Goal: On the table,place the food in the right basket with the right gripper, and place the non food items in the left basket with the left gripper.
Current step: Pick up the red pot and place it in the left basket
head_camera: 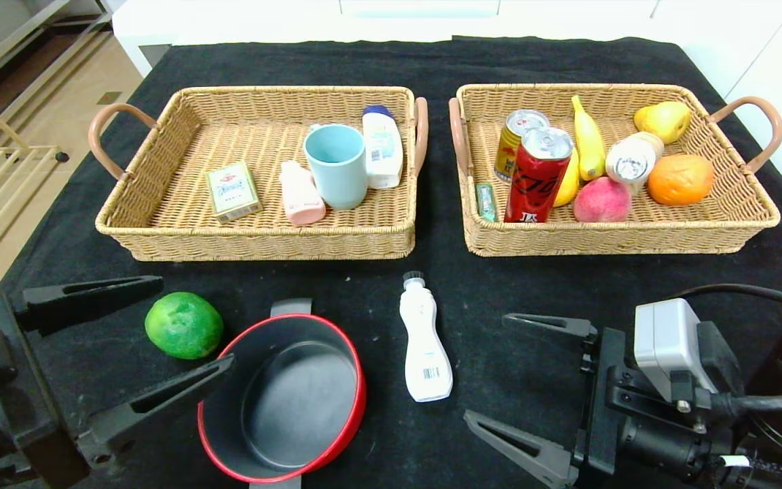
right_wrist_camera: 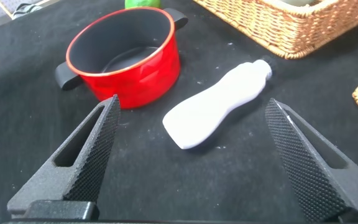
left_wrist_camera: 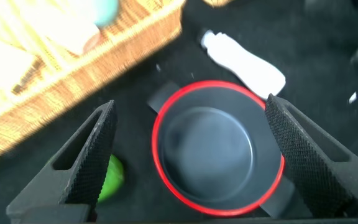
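Note:
A red pot (head_camera: 282,397) with a dark inside stands on the black table near the front, a green lime (head_camera: 183,324) to its left and a white bottle (head_camera: 423,339) lying to its right. My left gripper (head_camera: 160,339) is open and empty, hovering over the lime and the pot's left rim; in the left wrist view the pot (left_wrist_camera: 216,149) lies between the fingers, the lime (left_wrist_camera: 110,178) at one finger. My right gripper (head_camera: 510,380) is open and empty, right of the bottle (right_wrist_camera: 219,112). The pot also shows in the right wrist view (right_wrist_camera: 126,56).
The left basket (head_camera: 160,231) holds a card box, a pink bottle, a blue cup and a white bottle. The right basket (head_camera: 635,238) holds cans, a banana, a pear, an orange, a peach and a jar. Both stand behind the loose items.

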Robot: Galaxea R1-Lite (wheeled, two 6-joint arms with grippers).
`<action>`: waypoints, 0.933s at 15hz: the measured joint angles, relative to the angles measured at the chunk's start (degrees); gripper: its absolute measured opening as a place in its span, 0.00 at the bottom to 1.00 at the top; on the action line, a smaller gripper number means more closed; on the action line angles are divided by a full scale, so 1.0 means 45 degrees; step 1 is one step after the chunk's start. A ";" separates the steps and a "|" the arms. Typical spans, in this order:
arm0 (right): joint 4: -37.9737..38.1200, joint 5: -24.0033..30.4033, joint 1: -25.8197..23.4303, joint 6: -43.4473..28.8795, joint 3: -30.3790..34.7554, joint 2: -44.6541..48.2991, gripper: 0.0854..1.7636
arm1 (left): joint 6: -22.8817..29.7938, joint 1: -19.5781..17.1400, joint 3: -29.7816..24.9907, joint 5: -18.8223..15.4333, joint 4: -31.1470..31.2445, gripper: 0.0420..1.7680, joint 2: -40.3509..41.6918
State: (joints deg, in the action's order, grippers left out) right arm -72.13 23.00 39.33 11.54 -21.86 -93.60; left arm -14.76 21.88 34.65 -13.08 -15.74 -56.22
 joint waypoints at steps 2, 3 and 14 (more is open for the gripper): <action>-0.0005 -0.0005 -0.0019 0.0014 0.0062 -0.0030 0.96 | 0.0005 0.0103 0.0458 0.1265 0.0209 0.97 -0.0005; -0.0011 -0.0024 -0.0024 0.0005 0.0076 -0.0024 0.96 | 0.0000 0.0171 0.0704 0.1788 0.0729 0.97 -0.0079; -0.0011 -0.0826 -0.0049 0.0060 0.0019 0.0740 0.97 | 0.2945 0.1623 0.4697 0.4424 0.8065 0.97 -0.2127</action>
State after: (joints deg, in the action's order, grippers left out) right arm -72.18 19.29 39.11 11.81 -21.77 -90.27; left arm -1.51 29.18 55.78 6.83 20.55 -65.79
